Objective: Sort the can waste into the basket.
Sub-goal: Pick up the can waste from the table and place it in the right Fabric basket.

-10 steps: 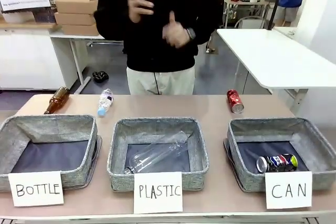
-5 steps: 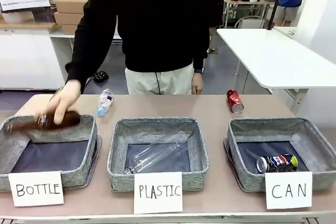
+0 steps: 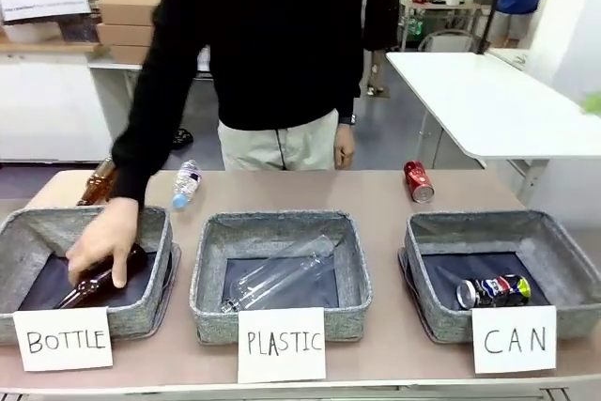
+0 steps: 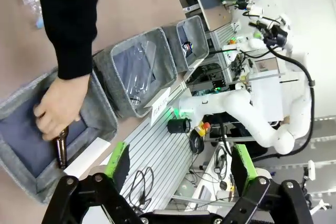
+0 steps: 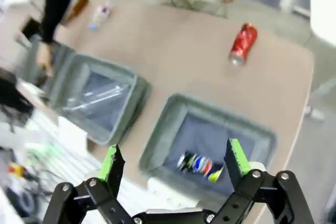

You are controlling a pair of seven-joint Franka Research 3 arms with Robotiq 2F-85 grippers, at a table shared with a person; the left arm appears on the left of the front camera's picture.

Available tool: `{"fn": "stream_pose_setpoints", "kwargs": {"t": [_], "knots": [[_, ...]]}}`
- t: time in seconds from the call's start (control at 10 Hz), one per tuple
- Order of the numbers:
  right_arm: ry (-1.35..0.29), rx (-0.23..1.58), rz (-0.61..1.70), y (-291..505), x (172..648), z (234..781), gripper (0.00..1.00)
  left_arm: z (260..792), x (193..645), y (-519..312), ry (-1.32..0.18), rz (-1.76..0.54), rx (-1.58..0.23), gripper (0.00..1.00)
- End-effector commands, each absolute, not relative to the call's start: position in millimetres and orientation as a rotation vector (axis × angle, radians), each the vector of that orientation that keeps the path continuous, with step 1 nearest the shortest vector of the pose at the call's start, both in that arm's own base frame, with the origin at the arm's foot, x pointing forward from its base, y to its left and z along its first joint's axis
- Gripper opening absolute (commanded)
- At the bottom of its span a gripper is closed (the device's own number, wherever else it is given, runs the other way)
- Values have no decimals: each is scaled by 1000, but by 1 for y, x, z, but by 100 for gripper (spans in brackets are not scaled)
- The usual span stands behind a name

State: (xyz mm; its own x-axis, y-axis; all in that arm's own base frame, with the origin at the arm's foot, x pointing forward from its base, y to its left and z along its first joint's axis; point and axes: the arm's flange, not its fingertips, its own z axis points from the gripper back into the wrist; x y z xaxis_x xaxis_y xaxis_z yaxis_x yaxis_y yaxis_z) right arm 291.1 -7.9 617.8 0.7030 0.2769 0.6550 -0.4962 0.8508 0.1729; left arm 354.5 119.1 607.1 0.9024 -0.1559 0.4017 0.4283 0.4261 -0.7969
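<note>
Your left claw (image 4: 179,160) and right claw (image 5: 174,159) both stand spread, pinching nothing. The black printed can (image 3: 495,291) lies on its side inside the CAN basket (image 3: 474,221). The red can (image 3: 419,181) lies on the counter (image 3: 376,190), outside that basket, just beyond its far wall.

Tan desk (image 3: 376,196). Three grey fabric baskets in a row along the near edge: BOTTLE basket (image 3: 161,232) left, PLASTIC basket (image 3: 282,223) middle, CAN basket (image 3: 488,223) right, each with a white paper sign in front. On the bare top towards the far edge: brown glass bottle (image 3: 91,187) at left, small plastic bottle (image 3: 186,183) near it, red can (image 3: 419,181) on its side behind the CAN basket, not touching it.
</note>
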Motion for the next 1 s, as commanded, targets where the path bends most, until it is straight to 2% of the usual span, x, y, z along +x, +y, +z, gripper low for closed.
{"fn": "stream_pose_setpoints", "kwargs": {"t": [0.0,0.1,0.3,0.4,0.6,0.7,0.8,0.9], "knots": [[-487,179,490,29,393,572,100,608,350,121,-285,-389,-1073,100],[-440,112,506,57,415,537,100,608,350,121,-285,-389,-1073,100],[-391,159,556,70,416,499,100,608,350,121,-285,-389,-1073,100],[-470,134,585,93,402,517,100,608,350,121,-285,-389,-1073,100],[-470,134,585,93,402,517,100,608,350,121,-285,-389,-1073,100],[-425,139,605,89,419,491,100,608,350,121,-285,-389,-1073,100],[-382,167,453,97,447,480,100,608,350,121,-285,-389,-1073,100],[-313,175,298,106,501,473,100,608,350,121,-285,-389,-1073,100]]}}
